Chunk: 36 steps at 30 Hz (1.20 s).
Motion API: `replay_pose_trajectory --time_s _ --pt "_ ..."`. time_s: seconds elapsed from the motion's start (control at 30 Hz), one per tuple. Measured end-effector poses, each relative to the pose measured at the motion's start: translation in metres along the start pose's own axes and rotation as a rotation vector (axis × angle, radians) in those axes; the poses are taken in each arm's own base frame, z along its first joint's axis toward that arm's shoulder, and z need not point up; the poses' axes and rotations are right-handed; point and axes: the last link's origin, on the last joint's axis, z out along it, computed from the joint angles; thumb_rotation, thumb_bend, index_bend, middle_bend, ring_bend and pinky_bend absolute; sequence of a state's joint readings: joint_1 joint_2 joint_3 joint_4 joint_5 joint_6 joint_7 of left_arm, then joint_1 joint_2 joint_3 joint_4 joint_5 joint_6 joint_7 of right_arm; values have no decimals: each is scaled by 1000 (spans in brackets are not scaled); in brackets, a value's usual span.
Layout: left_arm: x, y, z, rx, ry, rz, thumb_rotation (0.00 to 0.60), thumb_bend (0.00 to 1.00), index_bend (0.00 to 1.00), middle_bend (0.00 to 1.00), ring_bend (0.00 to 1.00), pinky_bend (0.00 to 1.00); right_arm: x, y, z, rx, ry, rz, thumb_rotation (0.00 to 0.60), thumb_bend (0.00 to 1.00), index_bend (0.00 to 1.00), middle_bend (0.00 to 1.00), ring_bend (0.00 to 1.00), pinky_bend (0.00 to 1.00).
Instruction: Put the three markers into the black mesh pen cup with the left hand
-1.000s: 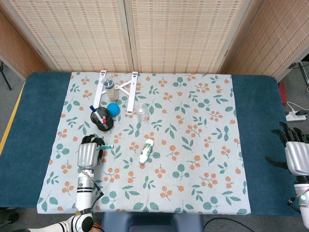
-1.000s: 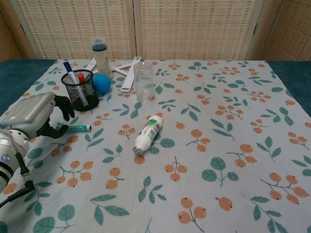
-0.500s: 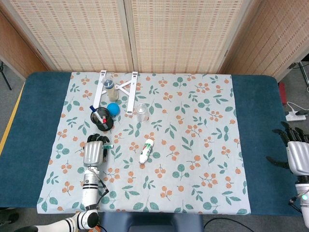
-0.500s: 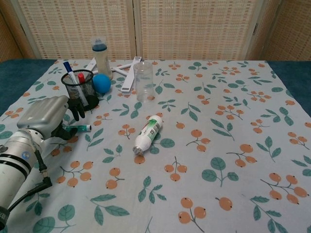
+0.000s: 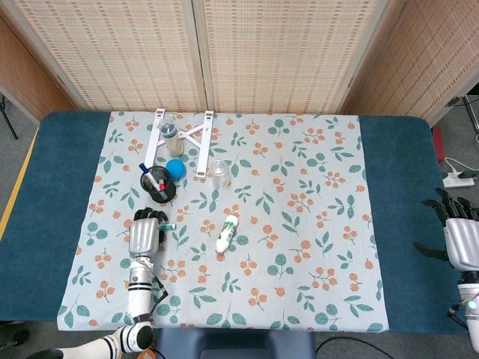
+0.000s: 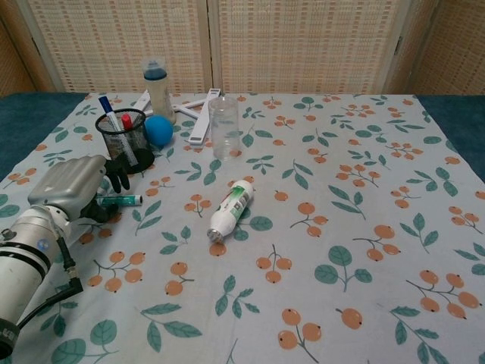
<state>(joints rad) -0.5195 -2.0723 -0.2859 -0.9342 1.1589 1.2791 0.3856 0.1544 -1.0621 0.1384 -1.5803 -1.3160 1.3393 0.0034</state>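
Note:
The black mesh pen cup (image 5: 158, 186) (image 6: 121, 141) stands at the left of the cloth with a blue-capped and a red-capped marker upright in it. A green marker (image 5: 167, 226) (image 6: 122, 200) lies flat on the cloth just in front of the cup. My left hand (image 5: 145, 233) (image 6: 74, 184) covers the marker's left end, fingers curled down over it; the grip itself is hidden. My right hand (image 5: 460, 241) rests far right over the blue table edge, fingers spread, holding nothing.
A white tube-shaped bottle (image 5: 227, 232) (image 6: 231, 209) lies mid-cloth. Behind it stand a clear cup (image 5: 218, 173) (image 6: 223, 126), a blue ball (image 5: 175, 167) (image 6: 159, 130), a baby bottle (image 5: 171, 135) (image 6: 156, 86) and a white folding stand (image 5: 202, 142).
My left hand slid right and forward over the green marker's left end, then settled back slightly. The marker has stayed where it lay. My right hand is unmoved.

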Motion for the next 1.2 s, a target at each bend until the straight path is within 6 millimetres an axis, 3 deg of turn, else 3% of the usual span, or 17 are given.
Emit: replay_pose_trajectory --time_s 1.2 --pt "-3 -11 3 14 38 -6 600 350 551 569 266 231 -1 1 2 -9 -1 -1 600 25 260 70 189 94"
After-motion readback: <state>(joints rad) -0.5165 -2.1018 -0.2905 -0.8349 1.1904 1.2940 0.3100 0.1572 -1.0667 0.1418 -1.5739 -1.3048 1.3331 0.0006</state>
